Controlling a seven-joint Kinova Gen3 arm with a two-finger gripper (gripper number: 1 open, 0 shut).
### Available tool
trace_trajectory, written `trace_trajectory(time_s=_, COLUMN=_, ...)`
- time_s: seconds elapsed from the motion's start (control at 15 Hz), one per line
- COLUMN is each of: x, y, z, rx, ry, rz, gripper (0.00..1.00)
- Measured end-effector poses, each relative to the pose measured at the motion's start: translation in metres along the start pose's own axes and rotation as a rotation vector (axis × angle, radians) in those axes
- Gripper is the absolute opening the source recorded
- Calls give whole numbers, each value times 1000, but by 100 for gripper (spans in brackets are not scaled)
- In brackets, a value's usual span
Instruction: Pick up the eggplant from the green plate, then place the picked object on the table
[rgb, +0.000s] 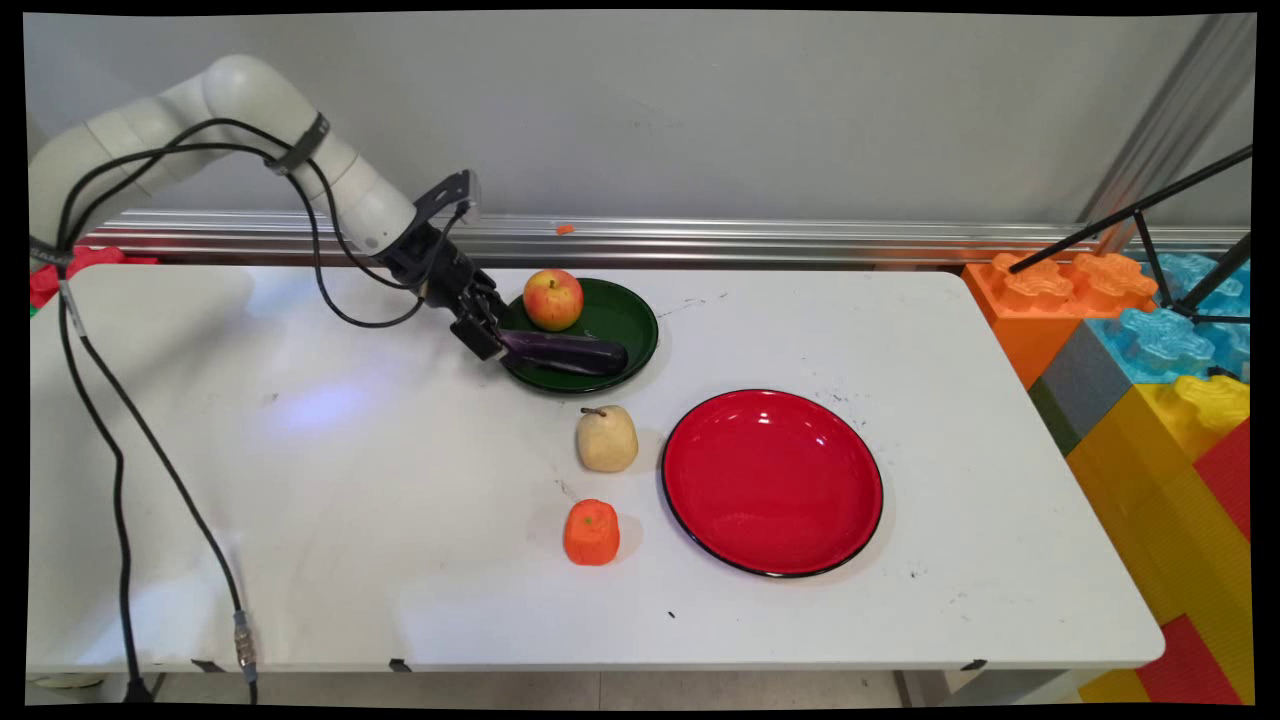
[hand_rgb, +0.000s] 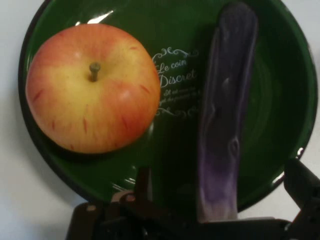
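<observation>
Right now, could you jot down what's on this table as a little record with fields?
claw: at the near-left rim of the green plate, at the eggplant's end; open
green plate: holds an apple and an eggplant
apple: upright, at the plate's back
eggplant: lying along the plate's near side
pear: on the table, in front of the green plate
orange: nearer than the pear
red plate: right of the pear

From my seat, the eggplant's (hand_rgb: 224, 125) near end disappears behind the gripper (hand_rgb: 220, 220) linkage at the hand view's bottom edge. The green plate (hand_rgb: 280, 60) is cropped at top. I can't read its smaller lettering.
</observation>
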Motion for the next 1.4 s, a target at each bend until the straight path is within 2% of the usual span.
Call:
trace_trajectory(time_s=0.2, x=3, y=-3, z=7, rx=4, ry=-3, rz=4, gripper=100)
trace_trajectory(time_s=0.27, x=3, y=-3, z=8, rx=5, ry=-4, rz=6, gripper=0)
trace_trajectory(time_s=0.93, x=6, y=1, z=13, rx=-11, ry=-17, rz=24, gripper=0)
trace_trajectory(time_s=1.13, x=14, y=6, z=4, rx=-24, ry=6, rz=16, gripper=0)
trace_trajectory(time_s=1.4, x=26, y=22, z=-34, rx=-29, ry=73, rz=-39, gripper=0)
